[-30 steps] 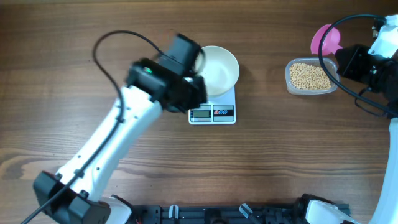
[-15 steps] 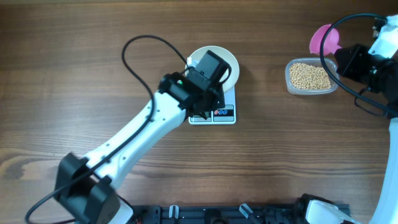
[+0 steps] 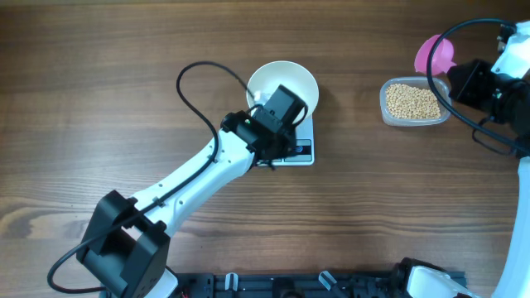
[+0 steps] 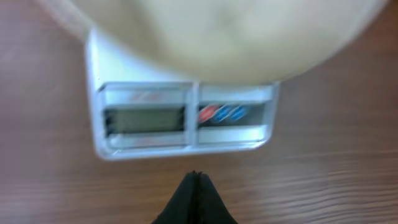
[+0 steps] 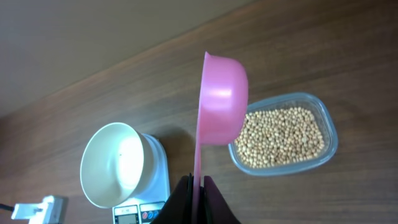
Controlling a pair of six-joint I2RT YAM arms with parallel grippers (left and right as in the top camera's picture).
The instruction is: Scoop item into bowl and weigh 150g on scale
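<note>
- The scale [image 4: 184,115] sits on the wooden table [image 3: 124,66] with the white bowl [image 3: 286,83] on its platform, so whatever goes into the bowl gets weighed directly.
- The bowl looks empty in the right wrist view, so my guess is that no scooping has been done yet.
- The left gripper [image 4: 196,182] hovers just in front of the scale's panel, its jaws pressed together into one narrow tip and holding nothing. That shape suits poking one of the small buttons [image 4: 221,113] beside the display [image 4: 146,119], probably to switch on or zero the scale. The display is too blurred to read.
- The beans [image 5: 283,137] lie in a clear tub [image 5: 329,134], well apart from the scale on its right.
- The right gripper [image 5: 198,185] pinches the handle of a pink scoop [image 5: 221,102], which is empty, turned on edge, and held above the tub's back edge. It seems to be waiting there until the scale is ready.
</note>
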